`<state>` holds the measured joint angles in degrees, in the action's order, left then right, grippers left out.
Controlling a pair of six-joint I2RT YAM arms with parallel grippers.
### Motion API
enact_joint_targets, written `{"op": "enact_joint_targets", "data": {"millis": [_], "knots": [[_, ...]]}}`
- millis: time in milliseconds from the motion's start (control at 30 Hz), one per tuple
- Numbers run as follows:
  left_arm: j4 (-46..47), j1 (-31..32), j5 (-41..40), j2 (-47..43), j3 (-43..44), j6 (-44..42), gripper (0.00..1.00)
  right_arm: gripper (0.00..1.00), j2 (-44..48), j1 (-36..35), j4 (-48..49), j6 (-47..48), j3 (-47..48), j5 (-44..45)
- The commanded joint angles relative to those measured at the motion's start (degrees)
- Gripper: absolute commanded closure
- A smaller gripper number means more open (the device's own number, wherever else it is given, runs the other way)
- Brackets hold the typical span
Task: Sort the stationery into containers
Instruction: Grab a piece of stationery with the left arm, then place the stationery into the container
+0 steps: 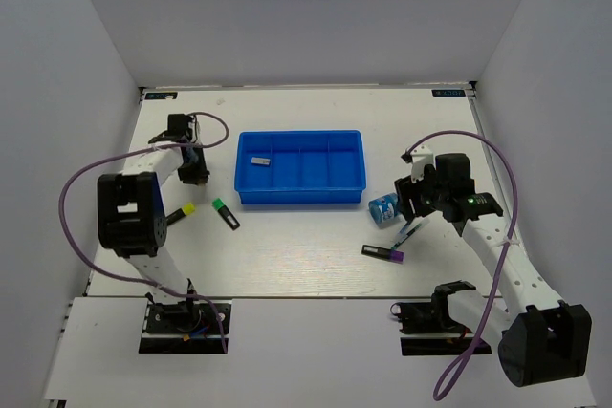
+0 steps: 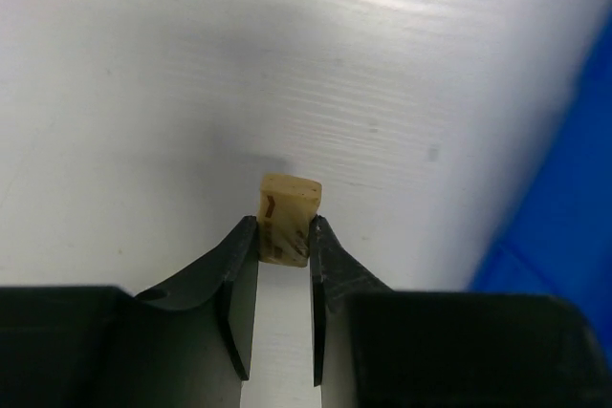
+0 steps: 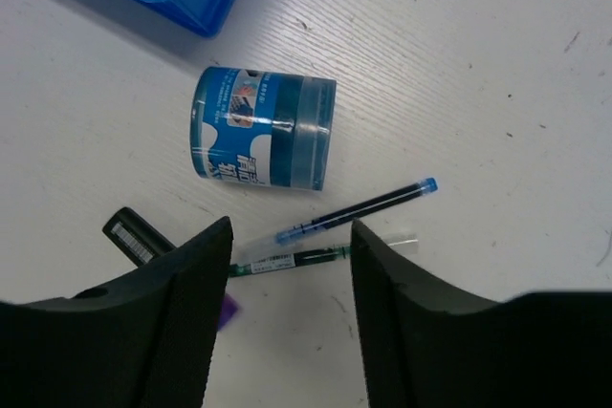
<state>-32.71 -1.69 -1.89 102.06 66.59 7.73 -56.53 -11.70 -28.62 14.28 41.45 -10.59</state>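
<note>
on the right side of the white bench, a black marker with a purple end lay nearest the arm bases. just beyond it the right jaws stood spread wide and empty, hovering over two thin pens, one blue and one dark green, which lay close together on the bench. past the pens a blue-white jar lay on its side, just off the near right corner of the bright blue tray. on the left side, a yellow-ended marker and a green-ended marker lay near each other, in front of the tray's near left corner. farther back, beside the tray's left wall, the left jaws were clenched on a small tan eraser, pinching its two sides; whether it touched the bench could not be told. inside the tray, a pale grey eraser lay in the leftmost compartment.
</note>
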Motion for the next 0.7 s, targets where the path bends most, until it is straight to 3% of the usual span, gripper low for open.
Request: {"op": "enact_joint_targets", "data": {"millis": [0,33,67,200,267,433,533,600,667], "knots": [[3.6,0.4,4.9,-13.4,-1.2,9.5,0.99,0.48,0.4,0.0,-0.3,0.5,0.9,-1.0],[4.4,1.0,6.0,-14.5,-1.6,10.5,0.99,0.88,0.5,0.2,-0.1,0.4,0.8,-1.4],[5.2,1.3,6.8,-15.5,-1.5,11.2,0.99,1.00,0.5,-0.1,-0.1,0.5,0.8,-1.4],[6.4,8.2,11.2,-17.4,1.6,13.1,0.99,0.99,0.9,0.2,0.1,0.4,0.6,-0.4],[5.8,9.8,12.5,-15.5,3.4,13.5,0.98,0.86,0.7,-0.1,0.2,0.5,0.6,0.0],[5.1,15.4,9.5,-11.5,6.8,13.2,0.92,0.69,0.8,0.0,0.1,0.7,0.6,0.0],[4.2,17.3,7.1,-8.0,8.5,12.7,0.72,0.52,0.8,0.0,0.1,0.7,0.6,0.1],[3.3,17.6,5.5,-5.7,9.4,12.1,0.66,0.38,0.8,0.2,0.3,0.7,0.6,-0.1],[2.7,18.1,4.4,-4.5,10.7,11.5,0.54,0.34,0.8,0.0,0.1,0.7,0.6,0.0]]}}
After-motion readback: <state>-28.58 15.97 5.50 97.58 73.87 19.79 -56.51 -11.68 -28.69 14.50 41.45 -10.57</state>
